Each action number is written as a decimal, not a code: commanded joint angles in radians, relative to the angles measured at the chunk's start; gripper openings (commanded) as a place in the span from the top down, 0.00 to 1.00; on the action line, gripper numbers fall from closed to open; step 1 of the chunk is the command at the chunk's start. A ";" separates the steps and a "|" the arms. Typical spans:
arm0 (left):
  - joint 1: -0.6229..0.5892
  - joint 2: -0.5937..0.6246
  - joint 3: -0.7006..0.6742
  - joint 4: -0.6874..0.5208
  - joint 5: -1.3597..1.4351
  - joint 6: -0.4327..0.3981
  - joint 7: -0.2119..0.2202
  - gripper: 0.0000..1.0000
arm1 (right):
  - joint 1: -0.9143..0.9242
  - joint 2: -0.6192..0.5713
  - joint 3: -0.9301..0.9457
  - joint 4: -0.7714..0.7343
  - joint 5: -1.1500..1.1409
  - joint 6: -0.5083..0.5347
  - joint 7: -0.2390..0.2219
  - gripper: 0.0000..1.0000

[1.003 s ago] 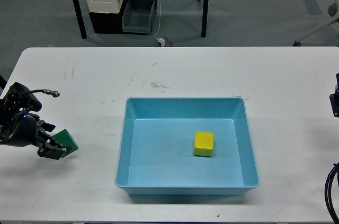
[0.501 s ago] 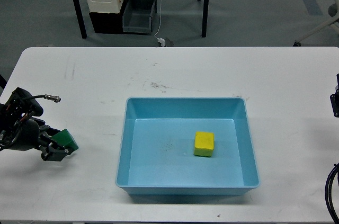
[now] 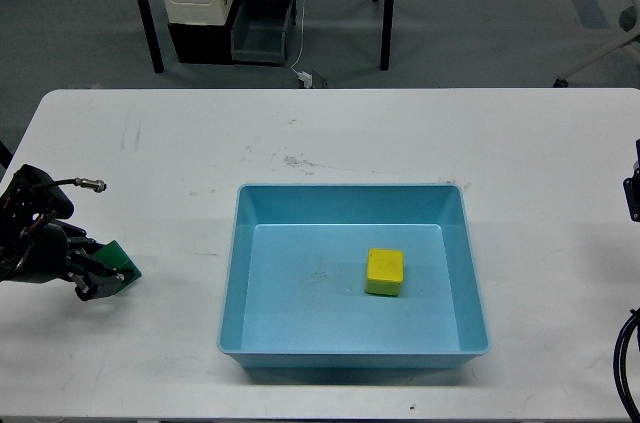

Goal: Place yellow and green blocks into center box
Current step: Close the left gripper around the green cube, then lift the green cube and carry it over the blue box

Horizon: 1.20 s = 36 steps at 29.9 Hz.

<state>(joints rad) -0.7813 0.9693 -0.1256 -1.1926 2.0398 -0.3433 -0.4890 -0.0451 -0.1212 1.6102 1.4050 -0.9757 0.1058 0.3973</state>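
Head view: one yellow block, one green block, one box.

Small yellow cube block lying flat inside open light-blue plastic box; green block at far left, outside box.

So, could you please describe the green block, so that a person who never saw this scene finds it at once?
Start at the blue box in the middle of the white table, then look left to the table's edge. The green block sits there in the left gripper, outside the box, unlike the yellow block.
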 commanded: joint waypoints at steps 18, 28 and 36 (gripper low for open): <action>-0.305 -0.072 -0.045 -0.153 -0.458 0.101 0.000 0.73 | -0.018 -0.002 0.004 0.000 0.002 0.000 0.000 0.00; -0.434 -0.400 -0.029 -0.171 -0.129 -0.138 0.000 0.73 | -0.029 -0.002 0.002 0.000 0.002 0.000 0.000 0.00; -0.504 -0.544 0.179 -0.160 0.083 -0.145 0.000 0.72 | -0.035 -0.002 0.002 0.000 0.002 0.000 0.000 0.00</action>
<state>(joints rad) -1.2702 0.4652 -0.0326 -1.3570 2.0393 -0.4882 -0.4890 -0.0779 -0.1229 1.6126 1.4050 -0.9753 0.1059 0.3973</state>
